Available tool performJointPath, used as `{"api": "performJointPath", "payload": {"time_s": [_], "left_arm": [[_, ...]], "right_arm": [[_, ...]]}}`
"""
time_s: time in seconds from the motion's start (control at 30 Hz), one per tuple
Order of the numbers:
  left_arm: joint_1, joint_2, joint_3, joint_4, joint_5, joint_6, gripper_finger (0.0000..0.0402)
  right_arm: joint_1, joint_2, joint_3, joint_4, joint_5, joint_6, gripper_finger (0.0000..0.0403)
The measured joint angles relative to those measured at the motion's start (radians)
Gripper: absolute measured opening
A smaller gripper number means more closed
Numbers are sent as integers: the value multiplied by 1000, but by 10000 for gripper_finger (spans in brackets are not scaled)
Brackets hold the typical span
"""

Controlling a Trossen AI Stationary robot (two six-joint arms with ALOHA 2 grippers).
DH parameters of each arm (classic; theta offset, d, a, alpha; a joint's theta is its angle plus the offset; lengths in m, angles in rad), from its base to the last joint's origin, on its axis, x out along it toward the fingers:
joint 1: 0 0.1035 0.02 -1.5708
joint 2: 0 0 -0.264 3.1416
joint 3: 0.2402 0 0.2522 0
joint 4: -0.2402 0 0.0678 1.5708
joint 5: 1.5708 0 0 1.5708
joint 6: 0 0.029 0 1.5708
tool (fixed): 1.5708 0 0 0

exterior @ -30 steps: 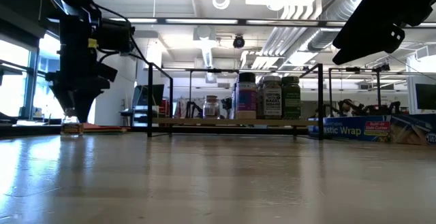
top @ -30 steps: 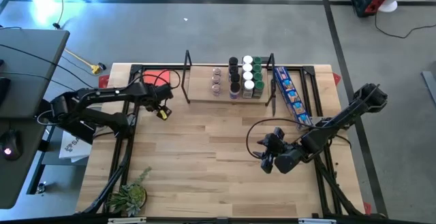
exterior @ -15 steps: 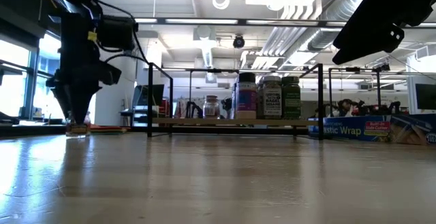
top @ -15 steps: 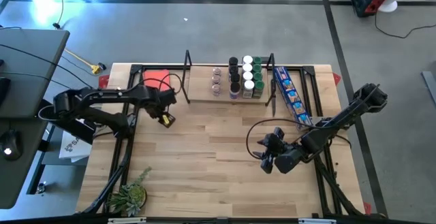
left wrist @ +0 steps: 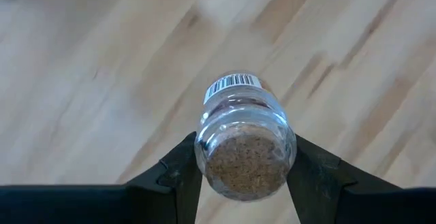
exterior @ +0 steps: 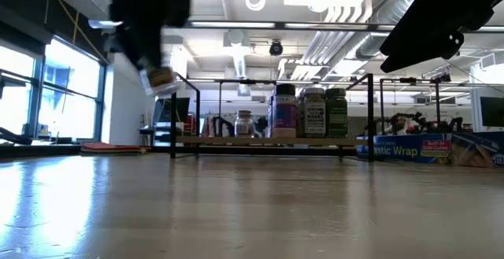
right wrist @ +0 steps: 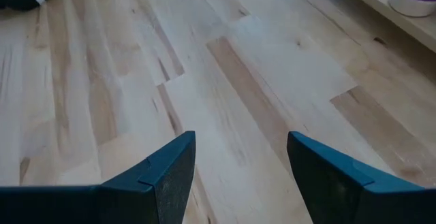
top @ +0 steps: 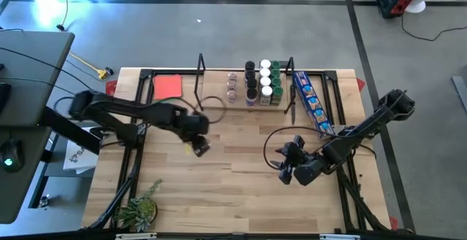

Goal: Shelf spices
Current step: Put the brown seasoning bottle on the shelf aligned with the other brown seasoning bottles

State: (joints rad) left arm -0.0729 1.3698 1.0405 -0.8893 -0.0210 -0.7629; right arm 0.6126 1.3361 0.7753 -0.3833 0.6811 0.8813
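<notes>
My left gripper [top: 198, 147] hangs over the table's middle left, shut on a small clear jar of brown spice [left wrist: 245, 146], which also shows high above the tabletop in the low view [exterior: 161, 78]. The shelf [top: 215, 98], a narrow light-wood board between black wire uprights, stands at the far edge. Several spice jars [top: 259, 83] stand upright on its right half [exterior: 307, 113]. My right gripper [top: 286, 168] is open above the table's right half, with only bare wood between its fingers [right wrist: 242, 176]. My left gripper pinches the jar between its two fingers, one on each side of the clear end [left wrist: 204, 163] that faces the wrist camera. The fingers come from above, slanting down. The jar is lifted clear of the table and hangs tilted below the fingers.
A long blue printed box [top: 312, 103] lies right of the shelf. A red flat piece [top: 168, 87] lies at the far left and a small green plant [top: 139, 209] at the near left corner. Bare wood stretches between the two grippers.
My left gripper has risen and swung from the far left toward the table's middle, turning as it went. The jar, which stood on the table under it, is now lifted clear and tilted. My right arm has kept still.
</notes>
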Motion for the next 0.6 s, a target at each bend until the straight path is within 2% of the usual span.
{"api": "performJointPath", "payload": {"time_s": [0.13,0.33,0.47,0.6], "left_arm": [[-3,185,213,-21,-33,143,165],[118,467,507,-139,-46,390,165],[209,593,641,-188,-90,480,165],[292,669,729,-217,-128,504,172]], "right_arm": [[-13,0,0,1,-2,0,227],[-19,0,0,5,-24,1,227],[-13,0,0,5,-32,9,227],[-9,0,0,6,-34,9,227]]}}
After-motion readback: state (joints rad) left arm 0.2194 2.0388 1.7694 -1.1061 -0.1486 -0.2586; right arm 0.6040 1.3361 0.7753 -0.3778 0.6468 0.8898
